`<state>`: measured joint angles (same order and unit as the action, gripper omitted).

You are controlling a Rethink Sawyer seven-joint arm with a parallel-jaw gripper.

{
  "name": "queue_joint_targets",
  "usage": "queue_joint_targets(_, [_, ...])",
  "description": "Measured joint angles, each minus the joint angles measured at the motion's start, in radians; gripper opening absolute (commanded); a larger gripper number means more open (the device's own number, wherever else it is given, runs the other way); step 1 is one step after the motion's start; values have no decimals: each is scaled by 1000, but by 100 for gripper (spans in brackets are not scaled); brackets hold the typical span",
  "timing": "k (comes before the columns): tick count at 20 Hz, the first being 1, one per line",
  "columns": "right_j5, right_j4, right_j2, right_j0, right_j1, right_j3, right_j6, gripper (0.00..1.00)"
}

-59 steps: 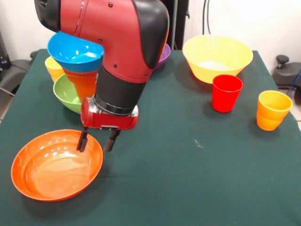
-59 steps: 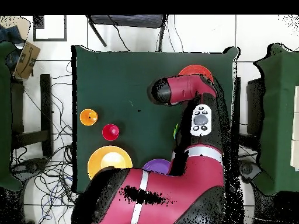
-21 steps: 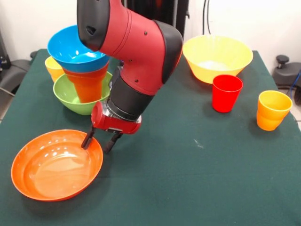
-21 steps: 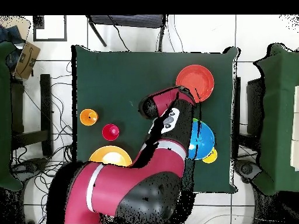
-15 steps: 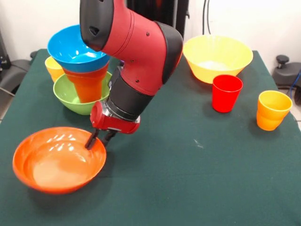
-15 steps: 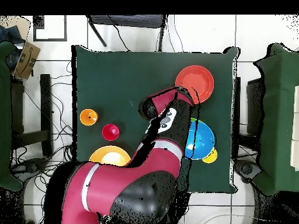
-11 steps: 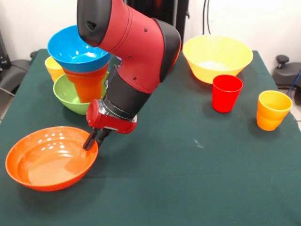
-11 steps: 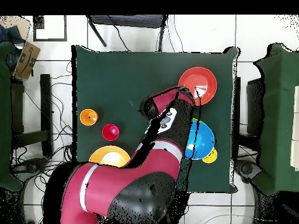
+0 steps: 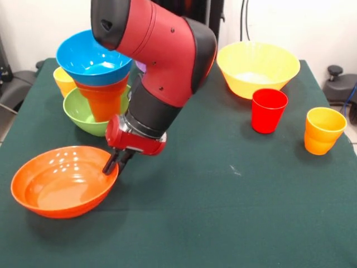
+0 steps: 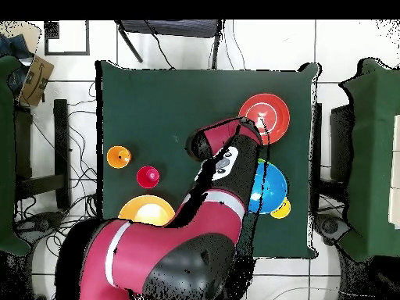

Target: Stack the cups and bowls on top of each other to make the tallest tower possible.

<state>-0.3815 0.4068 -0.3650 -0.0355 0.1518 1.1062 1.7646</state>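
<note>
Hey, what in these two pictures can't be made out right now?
- Purple bowl: front view shows only a sliver behind the arm; overhead, the arm covers it.
- Orange cup in the green bowl: its mouth is hidden under the blue bowl.
- Tool at the wide orange bowl: fingers look pinched on the rim, but the inner contact is hidden; overhead the arm covers it.

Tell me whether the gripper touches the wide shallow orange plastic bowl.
Touching: in the front view the gripper pinches the wide shallow orange bowl's right-side rim.
</note>
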Motion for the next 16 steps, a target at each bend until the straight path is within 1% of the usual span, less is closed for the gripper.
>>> queue_joint_targets(7, [-60,-48,12,0,95,49,0,0])
queue_joint_targets(10, [-124,-60,12,0,149,52,0,0])
queue_joint_targets(16, [-215,-77,16,0,228,52,0,0])
